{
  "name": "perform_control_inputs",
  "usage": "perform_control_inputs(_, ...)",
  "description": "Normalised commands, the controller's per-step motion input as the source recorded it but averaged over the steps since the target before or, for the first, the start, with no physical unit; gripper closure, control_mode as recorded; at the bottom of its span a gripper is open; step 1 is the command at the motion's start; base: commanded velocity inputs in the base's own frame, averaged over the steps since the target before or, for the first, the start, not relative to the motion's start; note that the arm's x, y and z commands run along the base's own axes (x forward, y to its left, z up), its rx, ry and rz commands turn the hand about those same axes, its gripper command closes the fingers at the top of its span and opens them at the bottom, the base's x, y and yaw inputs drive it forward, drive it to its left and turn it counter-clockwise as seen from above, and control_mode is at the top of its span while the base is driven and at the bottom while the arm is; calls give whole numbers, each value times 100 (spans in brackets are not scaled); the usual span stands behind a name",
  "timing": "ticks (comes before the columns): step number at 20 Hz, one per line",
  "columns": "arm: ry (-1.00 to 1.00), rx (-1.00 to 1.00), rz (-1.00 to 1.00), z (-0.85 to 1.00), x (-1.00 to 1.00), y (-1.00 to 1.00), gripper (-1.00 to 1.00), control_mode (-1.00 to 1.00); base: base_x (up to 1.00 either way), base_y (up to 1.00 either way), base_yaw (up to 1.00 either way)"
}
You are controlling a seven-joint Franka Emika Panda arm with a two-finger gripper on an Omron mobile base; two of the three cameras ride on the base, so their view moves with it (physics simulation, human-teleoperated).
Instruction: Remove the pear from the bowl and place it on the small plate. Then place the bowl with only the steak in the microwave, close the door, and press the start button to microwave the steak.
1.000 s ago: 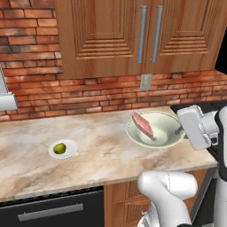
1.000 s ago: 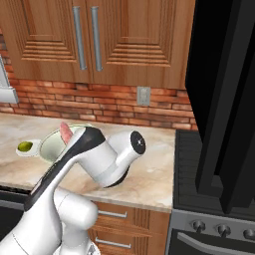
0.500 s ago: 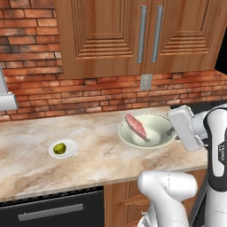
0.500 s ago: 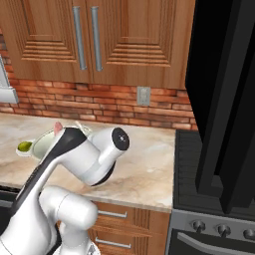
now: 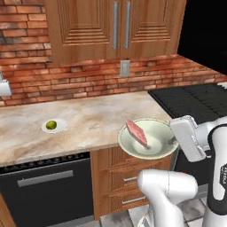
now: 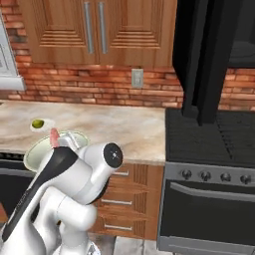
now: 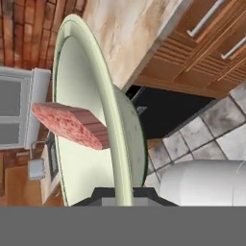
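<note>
A: Entry 1. Where is the bowl (image 5: 148, 138)?

B: Off the table (image 5: 88, 122), carried in the air in front of the lower drawers, just left of the stove (image 5: 195, 99). The steak (image 5: 136, 132) lies inside it, toward the left wall. The gripper (image 5: 174, 141) is closed on the bowl's right rim; in the hand view the rim runs down between the finger tips.

A: Handling?

B: My judgement: the bowl is stiff and smooth, so a 1-sided rim pinch lets it pivot. In the hand view the bowl appears edge-on, though that view rolls with the hand. The steak is a loose flat slab and could slide if the bowl tips. The rim is the only real hold; a deeper bite would steady it.

A: The pear (image 5: 51, 125)?

B: Already on the small plate (image 5: 60, 128), far left on the table. That step looks done.

A: Entry 2. Microwave (image 6: 234, 47)?

B: Above the stove, door (image 6: 196, 60) swung open, cavity dark. The bowl is well apart from it, and lower.
</note>
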Motion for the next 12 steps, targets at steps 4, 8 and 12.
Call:
perform_control_inputs(4, 0, 0, 0, 0, 0, 0, 100, 100, -86, -84, -24)
perform_control_inputs(8, 0, 0, 0, 0, 0, 0, 100, 100, -21, -100, -14)
perform_control_inputs(12, 0, 0, 0, 0, 0, 0, 100, 100, 4, -100, -13)
